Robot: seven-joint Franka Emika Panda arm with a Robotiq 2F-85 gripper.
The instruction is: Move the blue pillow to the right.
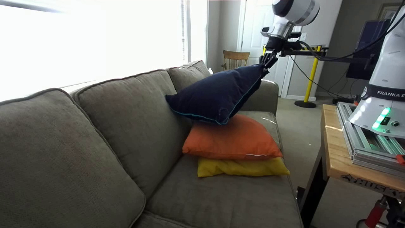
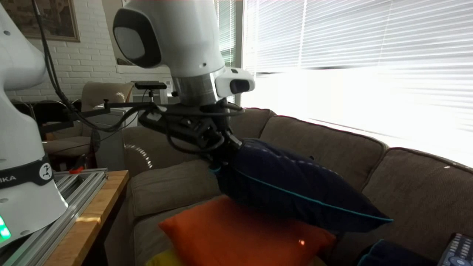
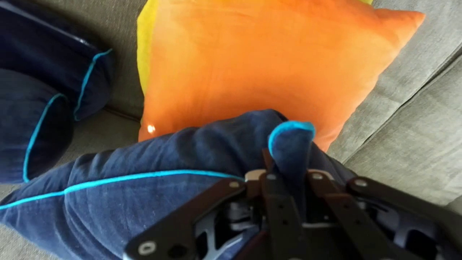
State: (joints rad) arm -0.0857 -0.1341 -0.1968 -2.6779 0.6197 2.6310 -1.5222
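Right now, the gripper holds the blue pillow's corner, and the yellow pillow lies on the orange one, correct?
Not quite: in an exterior view, the yellow pillow lies under the orange pillow. The gripper does hold the blue pillow by a corner.

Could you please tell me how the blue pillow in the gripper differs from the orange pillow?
The blue pillow is dark navy with turquoise piping; the orange pillow is orange, no such piping visible. The blue pillow is tilted, one corner pinched in the gripper; the orange pillow lies roughly flat on the yellow pillow. Both are fabric pillows with pointed corners.
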